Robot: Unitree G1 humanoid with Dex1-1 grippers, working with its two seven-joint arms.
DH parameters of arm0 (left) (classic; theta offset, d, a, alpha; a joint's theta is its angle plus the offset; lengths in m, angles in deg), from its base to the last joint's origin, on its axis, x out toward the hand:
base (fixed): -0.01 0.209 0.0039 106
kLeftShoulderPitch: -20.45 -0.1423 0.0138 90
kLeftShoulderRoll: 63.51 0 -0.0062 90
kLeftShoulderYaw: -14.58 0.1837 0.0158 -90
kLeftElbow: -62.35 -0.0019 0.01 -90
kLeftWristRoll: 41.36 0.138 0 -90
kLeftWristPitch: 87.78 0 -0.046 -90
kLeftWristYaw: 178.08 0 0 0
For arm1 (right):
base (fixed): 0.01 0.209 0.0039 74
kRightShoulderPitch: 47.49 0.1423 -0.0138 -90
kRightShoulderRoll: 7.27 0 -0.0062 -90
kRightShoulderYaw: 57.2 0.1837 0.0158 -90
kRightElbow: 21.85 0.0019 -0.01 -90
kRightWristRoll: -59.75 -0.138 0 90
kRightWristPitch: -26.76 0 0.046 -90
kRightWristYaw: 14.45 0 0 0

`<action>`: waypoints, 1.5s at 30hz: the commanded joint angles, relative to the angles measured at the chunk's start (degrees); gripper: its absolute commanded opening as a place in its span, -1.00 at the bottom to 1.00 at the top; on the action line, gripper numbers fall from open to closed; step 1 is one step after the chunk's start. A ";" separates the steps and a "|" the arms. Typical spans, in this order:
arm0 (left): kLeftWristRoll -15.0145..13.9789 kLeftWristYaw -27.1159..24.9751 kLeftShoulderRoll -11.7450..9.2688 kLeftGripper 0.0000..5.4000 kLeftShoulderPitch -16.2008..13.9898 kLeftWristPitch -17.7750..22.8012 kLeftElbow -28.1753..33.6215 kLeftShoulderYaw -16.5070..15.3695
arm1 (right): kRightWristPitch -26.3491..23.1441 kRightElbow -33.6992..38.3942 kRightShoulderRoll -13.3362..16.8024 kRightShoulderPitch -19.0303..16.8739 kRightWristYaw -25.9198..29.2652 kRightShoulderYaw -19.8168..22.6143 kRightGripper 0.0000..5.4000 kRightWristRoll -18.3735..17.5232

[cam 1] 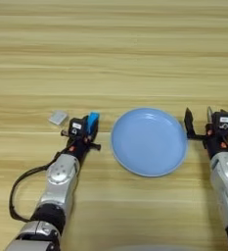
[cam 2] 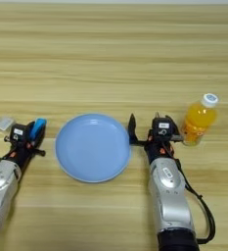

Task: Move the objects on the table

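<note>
1. Left claw (cam 1: 88, 128), just left of the blue plate (cam 1: 149, 142), is clenched on the small blue bar (cam 1: 93, 121).
2. Right claw (cam 2: 144, 128), spread wide and grasping nothing, sits at the plate's right rim.
3. The orange drink bottle (cam 2: 199, 120) stands right of the plate, and the grey block (cam 1: 58, 117) lies far left on the counter (cam 1: 113, 59).

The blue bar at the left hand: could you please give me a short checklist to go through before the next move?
1. Blue bar at the left hand: ok, right at the fingers.
2. Firm grasp on the bar: ok.
3. Blue plate free of things: ok.
4. Grey block apart from the left hand: ok.
5. Right hand open, between plate and orange drink bottle, holding nothing: ok.
6. Bottle upright, cap on: ok.
</note>
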 commanded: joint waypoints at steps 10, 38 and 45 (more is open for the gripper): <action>0.02 -0.49 0.35 -0.52 -3.65 6.28 13.10 1.72 | -0.30 0.29 -0.29 0.24 -0.44 0.01 1.00 -0.28; 2.25 -2.67 7.88 -0.52 -9.01 14.77 24.75 17.60 | -0.28 0.64 -0.58 -0.13 -0.76 -0.01 1.00 -0.15; 2.73 -1.97 7.72 -0.52 -8.18 14.64 22.54 18.38 | -0.23 0.57 -0.62 -0.02 -0.81 -0.01 1.00 -0.12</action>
